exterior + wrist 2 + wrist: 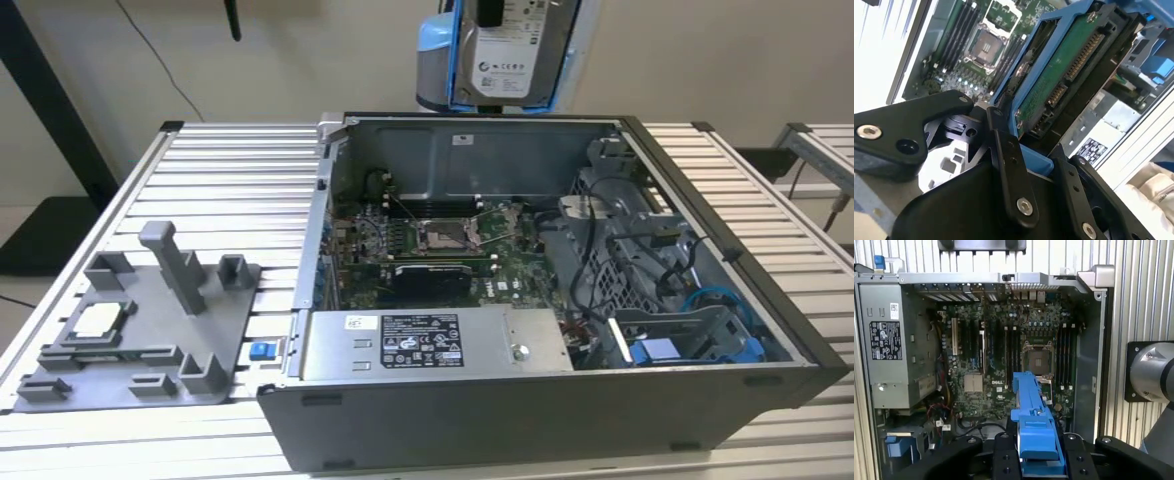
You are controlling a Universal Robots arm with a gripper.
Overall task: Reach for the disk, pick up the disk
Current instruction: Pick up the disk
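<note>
Disk held aloft above rear wall of open computer case in exterior view, label side facing camera, top edge cut off by frame. Gripper clamped on disk's blue rail; black fingers flank rail in first wrist view. Green circuit-board underside visible in second wrist view. Motherboard below, partly hidden by disk. Grey fixture on slatted table, well apart.
</note>
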